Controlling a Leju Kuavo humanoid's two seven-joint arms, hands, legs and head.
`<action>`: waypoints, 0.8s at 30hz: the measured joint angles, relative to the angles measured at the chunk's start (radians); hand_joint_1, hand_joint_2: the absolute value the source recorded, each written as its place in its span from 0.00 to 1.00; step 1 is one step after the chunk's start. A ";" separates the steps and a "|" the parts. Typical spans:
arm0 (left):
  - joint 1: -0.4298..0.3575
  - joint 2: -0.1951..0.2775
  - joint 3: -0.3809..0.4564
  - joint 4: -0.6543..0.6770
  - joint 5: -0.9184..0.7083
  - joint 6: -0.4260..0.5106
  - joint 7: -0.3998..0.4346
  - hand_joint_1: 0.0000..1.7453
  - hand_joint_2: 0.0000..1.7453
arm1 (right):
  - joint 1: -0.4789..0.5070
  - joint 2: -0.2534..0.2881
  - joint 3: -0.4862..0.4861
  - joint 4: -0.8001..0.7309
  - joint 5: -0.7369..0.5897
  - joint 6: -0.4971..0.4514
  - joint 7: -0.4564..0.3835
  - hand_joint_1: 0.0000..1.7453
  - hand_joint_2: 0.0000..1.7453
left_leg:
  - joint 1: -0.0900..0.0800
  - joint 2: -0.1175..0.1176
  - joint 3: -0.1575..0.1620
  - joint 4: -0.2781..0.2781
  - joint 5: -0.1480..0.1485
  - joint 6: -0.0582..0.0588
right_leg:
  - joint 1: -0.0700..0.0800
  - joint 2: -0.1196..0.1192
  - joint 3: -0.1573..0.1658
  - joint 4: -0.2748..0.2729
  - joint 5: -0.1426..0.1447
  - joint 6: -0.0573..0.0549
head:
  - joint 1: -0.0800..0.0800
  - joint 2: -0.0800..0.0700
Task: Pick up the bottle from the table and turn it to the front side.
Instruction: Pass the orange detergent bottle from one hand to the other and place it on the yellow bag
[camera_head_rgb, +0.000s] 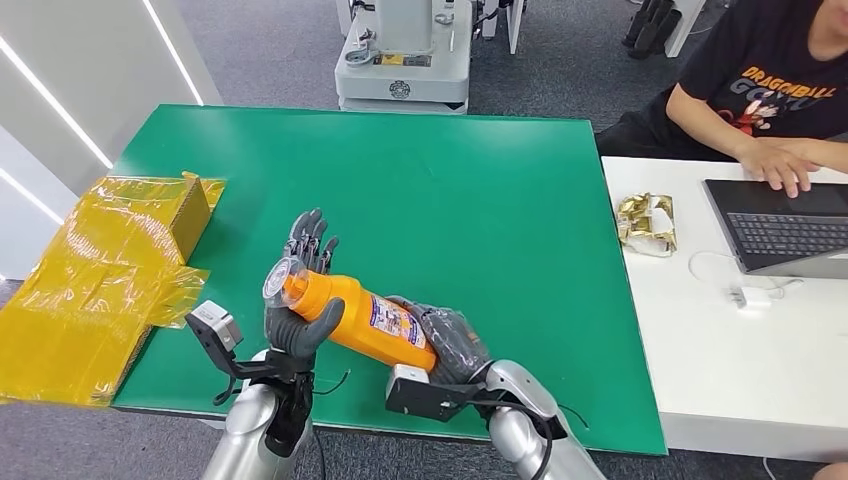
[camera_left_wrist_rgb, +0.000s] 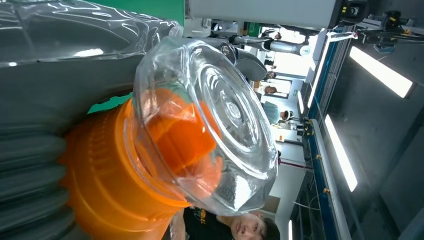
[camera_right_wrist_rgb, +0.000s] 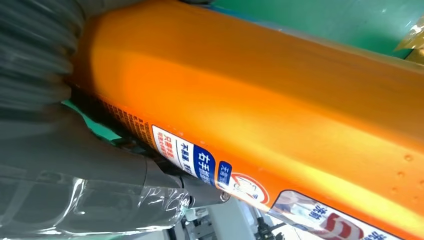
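Bottle (camera_head_rgb: 365, 318) held up over the near edge of the green table (camera_head_rgb: 480, 180), lying on its side.

Its long side runs from about 10 o'clock to 4 o'clock, with the clear cap (camera_head_rgb: 279, 280) at the 10 o'clock end and a blue-and-white label facing up. The left hand (camera_head_rgb: 300, 300) is open at the neck just under the cap, and the right hand (camera_head_rgb: 450, 345) seems to cup the bottom end, though its fingers are mostly hidden. A yellow wrapped box (camera_head_rgb: 110, 270) sits at 9 o'clock. A white desk (camera_head_rgb: 720, 350) with a laptop (camera_head_rgb: 785, 225) stands at 3 o'clock, where a person (camera_head_rgb: 770, 90) sits. The floor is grey carpet.
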 joint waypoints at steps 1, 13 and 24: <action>0.000 -0.002 0.000 0.000 0.000 -0.003 0.002 0.00 1.00 | 0.004 0.000 -0.002 -0.006 0.003 0.000 0.003 1.00 1.00 | 0.000 0.000 0.000 0.000 0.000 0.000 | 0.000 0.000 0.000 0.000 0.000 0.000 | 0.000 0.000; -0.003 -0.011 0.000 -0.001 0.000 -0.016 0.004 0.96 1.00 | 0.026 0.000 -0.014 -0.035 0.015 -0.002 0.014 1.00 1.00 | 0.000 0.000 0.000 0.000 0.000 0.000 | 0.000 0.000 0.000 0.000 0.000 0.000 | 0.000 0.000; -0.021 -0.031 -0.006 -0.002 0.018 -0.046 0.007 1.00 1.00 | 0.082 0.000 -0.061 -0.108 -0.013 -0.077 -0.023 1.00 1.00 | 0.000 0.000 0.000 0.000 0.000 0.000 | 0.000 0.000 0.000 0.000 0.000 0.000 | 0.000 0.000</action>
